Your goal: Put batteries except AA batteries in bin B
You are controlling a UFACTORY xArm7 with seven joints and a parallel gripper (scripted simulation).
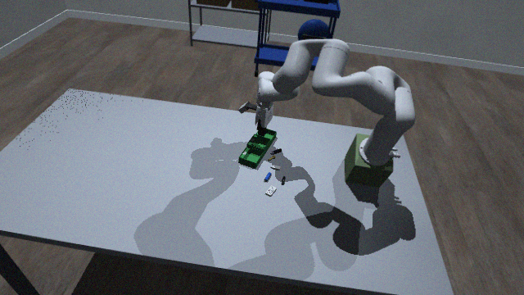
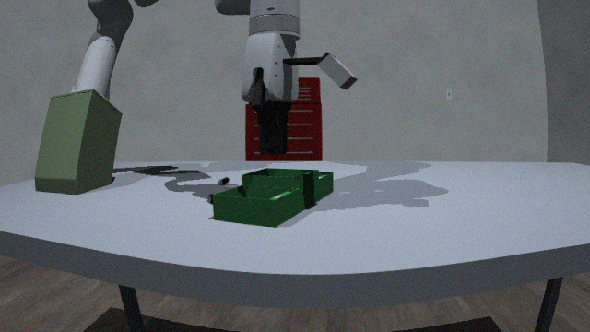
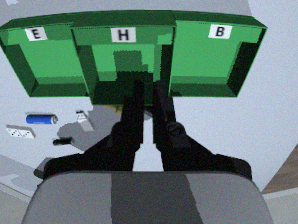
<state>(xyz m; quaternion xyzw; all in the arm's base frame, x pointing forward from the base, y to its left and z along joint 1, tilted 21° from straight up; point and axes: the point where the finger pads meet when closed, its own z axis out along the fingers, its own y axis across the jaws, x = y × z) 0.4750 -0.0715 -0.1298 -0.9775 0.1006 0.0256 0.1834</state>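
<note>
The green bin tray (image 1: 258,148) has three compartments, marked E (image 3: 47,56), H (image 3: 123,56) and B (image 3: 209,56) in the wrist view. My gripper (image 1: 260,130) hangs a little above the tray's far end and also shows in the exterior view (image 2: 272,148). In the wrist view my gripper's fingertips point at the H compartment, near its wall to B. The fingers are slightly open, with nothing seen between them. A blue battery (image 1: 268,176) and a small black battery (image 1: 283,179) lie on the table, right of the tray. I see nothing lying in the compartments.
A white flat item (image 1: 270,190) and several small loose pieces (image 1: 275,157) lie beside the tray, between it and the arm's green base block (image 1: 368,161). The blue battery (image 3: 41,119) and some small pieces (image 3: 73,129) show at the wrist view's left.
</note>
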